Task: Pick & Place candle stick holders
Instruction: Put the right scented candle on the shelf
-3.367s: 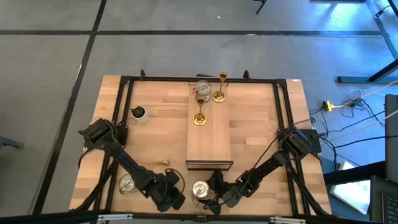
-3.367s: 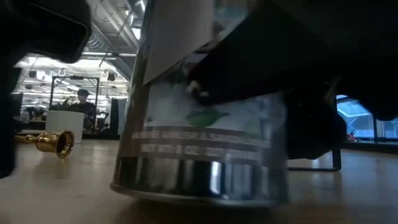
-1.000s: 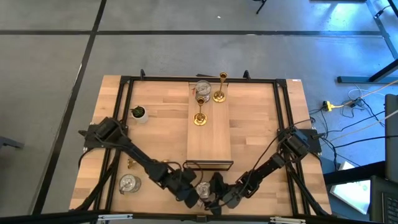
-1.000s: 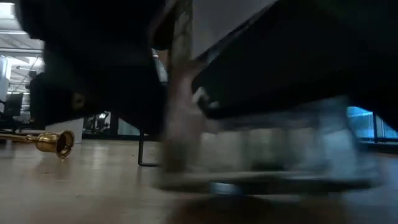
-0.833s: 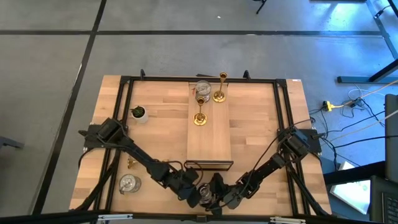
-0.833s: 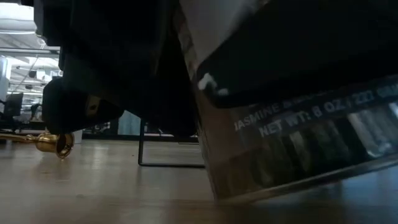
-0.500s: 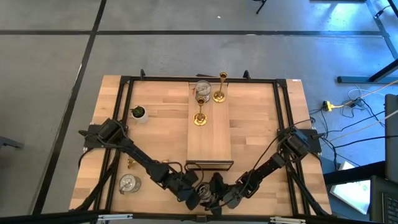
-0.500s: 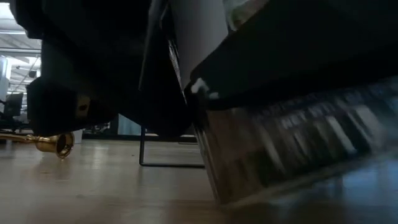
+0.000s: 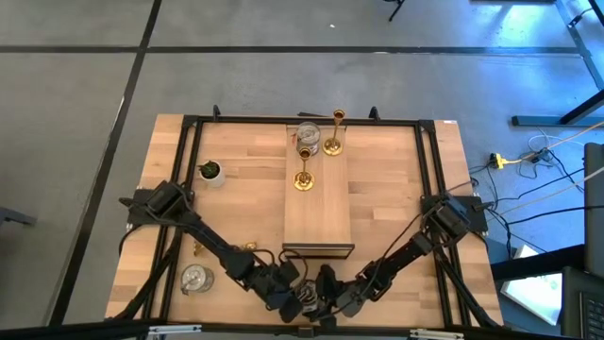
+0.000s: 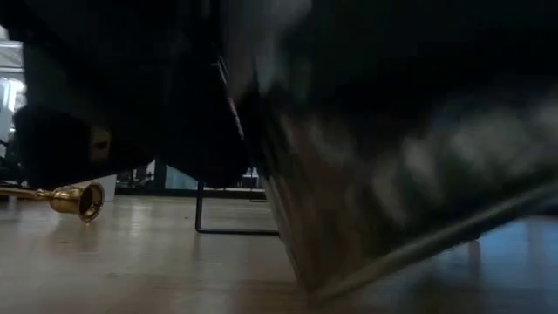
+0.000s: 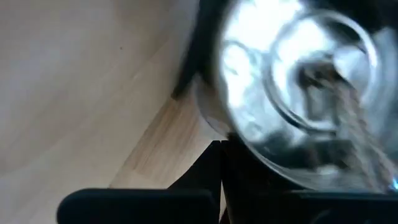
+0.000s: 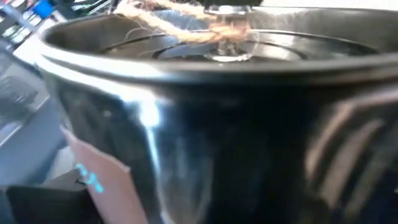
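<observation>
A squat silvery cup [image 9: 307, 298] with twine in it sits between my two grippers at the table's front edge. It is tilted in the low view [image 10: 392, 201] and fills the right wrist view [image 12: 236, 124]. My right gripper [image 9: 326, 293] is on its right side. My left gripper [image 9: 286, 288] is close against its left side, and the cup also shows in the left wrist view [image 11: 292, 93]. Two gold sticks [image 9: 304, 179] [image 9: 332, 144] and a silvery cup [image 9: 309, 132] stand on the wooden board [image 9: 318, 222]. A third gold stick [image 10: 65, 199] lies on its side on the table. My right gripper is shut on the silvery cup, coming at it low from the table's right. The cup fills the wrist view and hides the place of contact. The cup is tilted, with one edge of its base [image 10: 305, 283] on the table and the other side raised.
Another silvery cup [image 9: 195, 279] stands on the table at the front left, beside my left arm. A small green potted plant [image 9: 210, 172] stands at the left. A black metal frame [image 9: 189, 132] runs around the table top.
The silvery cup has tipped. It now leans on one edge of its base, with the other side lifted off the table. Both grippers have stayed close on either side of it at the front edge.
</observation>
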